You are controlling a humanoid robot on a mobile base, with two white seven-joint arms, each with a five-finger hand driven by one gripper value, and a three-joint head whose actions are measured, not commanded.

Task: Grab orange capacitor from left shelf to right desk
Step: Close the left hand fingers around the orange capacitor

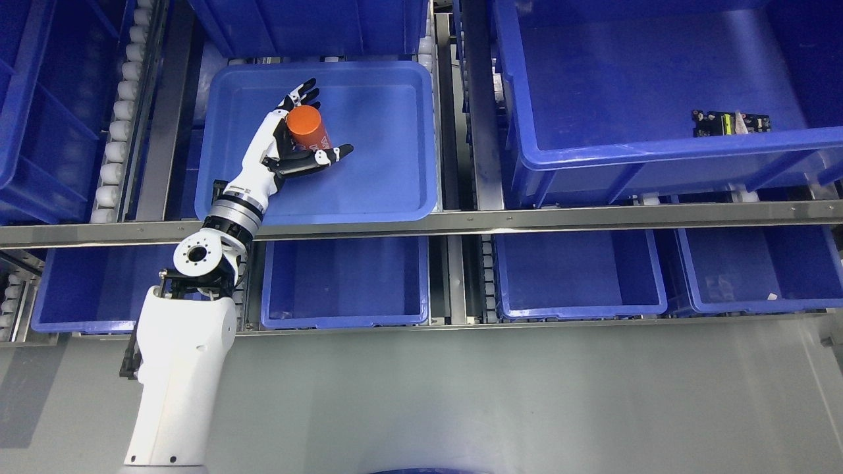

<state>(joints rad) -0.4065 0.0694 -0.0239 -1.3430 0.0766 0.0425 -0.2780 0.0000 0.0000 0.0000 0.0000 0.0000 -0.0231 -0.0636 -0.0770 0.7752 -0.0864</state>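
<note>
An orange capacitor [307, 129], a short cylinder with white print on its side, is inside the shallow blue bin [395, 191] on the upper shelf level, left of centre. My left hand [304, 135] reaches up from the lower left into that bin. Its fingers [332, 155] and thumb are spread open on either side of the capacitor, not yet closed on it. I cannot tell if the capacitor rests on the bin floor. My right arm does not show.
A large blue bin [658, 155] at upper right holds a small circuit board [730, 123]. Several blue bins [342, 316] sit on the lower shelf behind a metal rail [527, 220]. Roller tracks [118, 131] run at the left. Grey floor [500, 401] lies below.
</note>
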